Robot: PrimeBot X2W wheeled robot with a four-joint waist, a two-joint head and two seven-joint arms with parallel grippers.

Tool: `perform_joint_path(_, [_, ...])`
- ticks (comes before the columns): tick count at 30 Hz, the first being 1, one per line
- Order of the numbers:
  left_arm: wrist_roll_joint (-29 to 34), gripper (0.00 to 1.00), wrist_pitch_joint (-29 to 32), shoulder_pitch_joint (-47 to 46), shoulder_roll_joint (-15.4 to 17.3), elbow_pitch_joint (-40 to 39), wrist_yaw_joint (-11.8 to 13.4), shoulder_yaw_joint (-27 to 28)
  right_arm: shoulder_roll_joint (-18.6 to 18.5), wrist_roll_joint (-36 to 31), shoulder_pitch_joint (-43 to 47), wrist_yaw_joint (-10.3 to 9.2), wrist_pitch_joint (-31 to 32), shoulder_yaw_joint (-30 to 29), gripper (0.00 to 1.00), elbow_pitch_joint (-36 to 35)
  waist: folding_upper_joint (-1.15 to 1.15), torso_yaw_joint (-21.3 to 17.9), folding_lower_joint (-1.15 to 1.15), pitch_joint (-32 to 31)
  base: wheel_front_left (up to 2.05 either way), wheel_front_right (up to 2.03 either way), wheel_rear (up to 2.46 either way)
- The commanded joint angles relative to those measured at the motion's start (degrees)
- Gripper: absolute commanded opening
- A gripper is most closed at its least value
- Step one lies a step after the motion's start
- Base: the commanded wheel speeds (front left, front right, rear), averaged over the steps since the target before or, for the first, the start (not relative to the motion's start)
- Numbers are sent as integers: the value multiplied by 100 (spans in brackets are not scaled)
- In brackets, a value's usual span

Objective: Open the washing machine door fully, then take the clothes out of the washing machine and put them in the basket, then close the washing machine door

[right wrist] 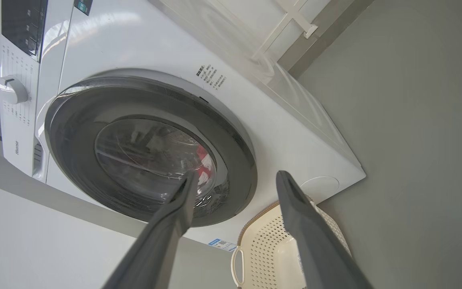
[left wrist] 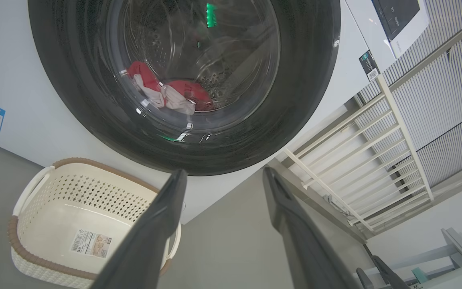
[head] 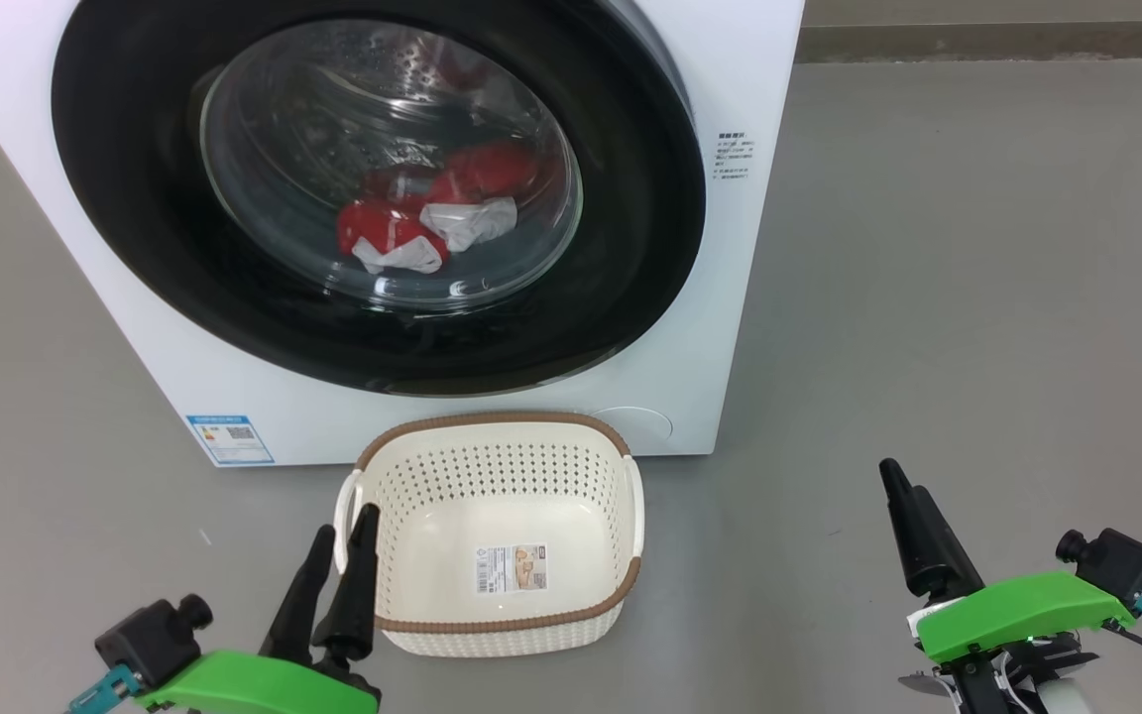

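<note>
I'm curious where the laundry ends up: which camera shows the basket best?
The head view: the whole basket, empty, with its label, before the washing machine. In the left wrist view a finger covers one corner; in the right wrist view a finger hides much of it.

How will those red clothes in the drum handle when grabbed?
Probably floppy: the clothes lie crumpled, so they should sag and trail. Likely light: the heap looks smaller than the basket. Possibly several pieces; one pinch may leave some.
</note>
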Motion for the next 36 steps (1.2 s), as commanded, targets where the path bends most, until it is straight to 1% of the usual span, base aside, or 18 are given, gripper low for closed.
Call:
perform_joint_path(1, [234,100,-77,-279,90,-201,52,61,-39,-216,-344,-2,-88,92,100,-125,0,-1,-1,1,0,0,0])
perform_joint_path(8, [878,100,-196,-334,100,-275,195,10,-47,-1068,-424,-3,-206,58,100,-121,0,-5,-1,16,0,0,0])
perform_joint_path(12, [1152,100,-246,-352,103,-266,259,-16,-52,-1310,-442,-3,-256,78,100,-125,0,-3,-1,14,0,0,0])
perform_joint_path(15, [1448,100,-297,-388,107,-285,375,-8,-56,-1608,-467,-3,-306,78,100,-133,0,-5,-1,19,0,0,0])
perform_joint_path(19, [1615,100,-365,-396,113,-235,525,7,-63,-1906,-505,-3,-374,103,100,-133,0,-14,-1,28,0,0,0])
perform_joint_path(27, [2502,100,-501,-516,123,-64,794,-74,-76,-2467,-561,-3,-508,142,100,-91,0,-19,-1,53,0,0,0])
perform_joint_path(36, [3173,100,-653,-605,135,18,907,-142,-90,-3224,-632,-4,-660,169,100,-90,0,-32,-1,42,0,0,0])
